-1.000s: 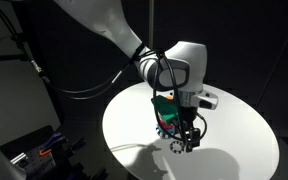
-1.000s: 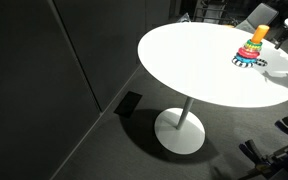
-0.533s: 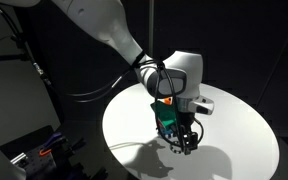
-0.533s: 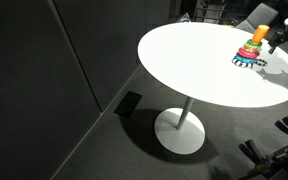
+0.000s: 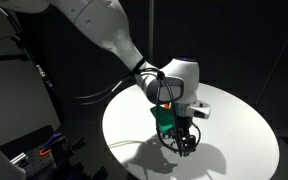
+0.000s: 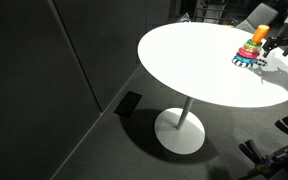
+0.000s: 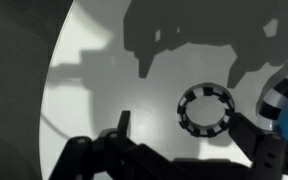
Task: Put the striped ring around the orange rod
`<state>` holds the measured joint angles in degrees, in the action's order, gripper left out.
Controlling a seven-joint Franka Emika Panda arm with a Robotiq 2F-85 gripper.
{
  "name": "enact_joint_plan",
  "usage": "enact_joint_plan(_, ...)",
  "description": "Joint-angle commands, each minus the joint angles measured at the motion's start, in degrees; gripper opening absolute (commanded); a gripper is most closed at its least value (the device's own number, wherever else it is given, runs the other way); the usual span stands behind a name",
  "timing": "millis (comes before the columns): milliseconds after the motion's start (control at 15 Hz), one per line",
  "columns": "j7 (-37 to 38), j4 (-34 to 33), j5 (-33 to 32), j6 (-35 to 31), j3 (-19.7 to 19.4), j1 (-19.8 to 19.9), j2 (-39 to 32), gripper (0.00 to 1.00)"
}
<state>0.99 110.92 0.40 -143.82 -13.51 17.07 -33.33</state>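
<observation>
The striped ring (image 7: 205, 108) lies flat on the white table (image 7: 104, 70), black and white all round. My gripper (image 7: 184, 125) is open just above it. The ring sits between the fingers, close against the right one (image 7: 252, 132) and well clear of the left one (image 7: 122, 122). The orange rod (image 6: 259, 34) stands upright on a stack of coloured rings (image 6: 252, 48). In an exterior view the gripper (image 5: 185, 141) hangs low over the table in front of the rod (image 5: 168, 100) and stack. The gripper holds nothing.
A striped and blue edge of the stack (image 7: 282, 100) shows at the right of the wrist view, next to the ring. The round table's edge (image 6: 184, 85) is near the stack. Dark equipment (image 5: 34, 150) stands beside the table.
The arm has shifted slightly left and lower, bringing the open gripper down over the striped ring. The ring and the stack have not moved.
</observation>
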Motion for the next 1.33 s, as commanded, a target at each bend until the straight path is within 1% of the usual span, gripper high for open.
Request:
enact_joint_plan(0, 0.3, -2.1, 0.7, -0.7, 0.6, 0.3, -2.0, 1.00)
enact_joint_plan(733, 0.8, -5.5, 0.5, -0.5, 1.0, -0.3, -5.2, 1.00)
enact_joint_plan(1267, 0.4, -5.0, 0.8, -0.7, 1.9, -0.4, -5.6, 1.00)
